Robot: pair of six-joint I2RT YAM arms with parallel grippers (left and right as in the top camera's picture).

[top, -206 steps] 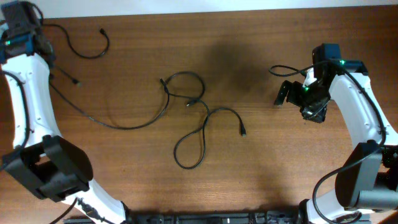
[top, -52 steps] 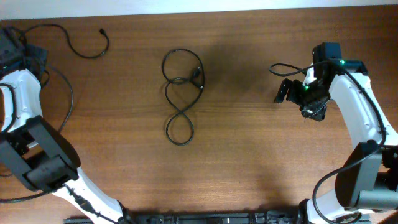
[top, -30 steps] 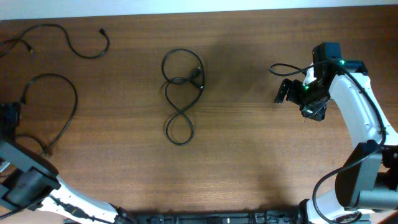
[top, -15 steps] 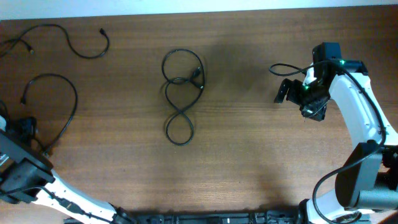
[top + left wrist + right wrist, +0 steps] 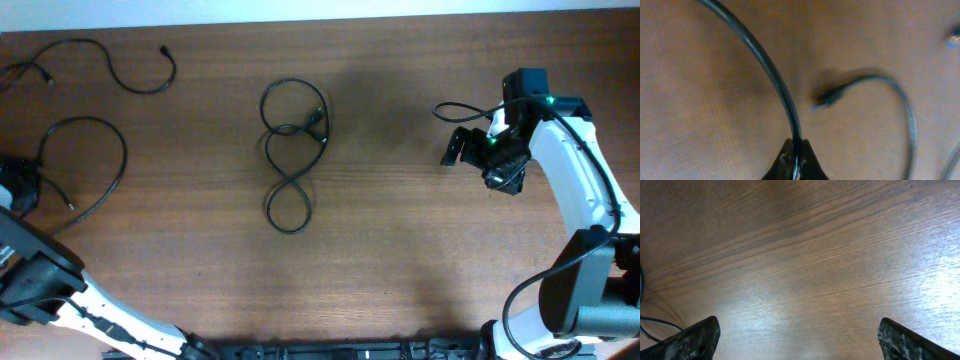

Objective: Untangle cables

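Black cable (image 5: 767, 65) pinched in the left hand (image 5: 796, 165); right hand (image 5: 800, 335) spread wide.

Left gripper (image 5: 795, 160) pinched tight on cable (image 5: 765, 62), which runs up-left from it. Blurry plug end (image 5: 826, 97) lies up-right of gripper on table (image 5: 700, 125).

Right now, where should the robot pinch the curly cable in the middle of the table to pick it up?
Probably the bottom loop of the figure-eight cable, on its lowest curve. There the cord is one single strand lying flat on the table, well away from the overlapping crossings and the plug end near the top. Come straight down from above, jaws set across the cord.
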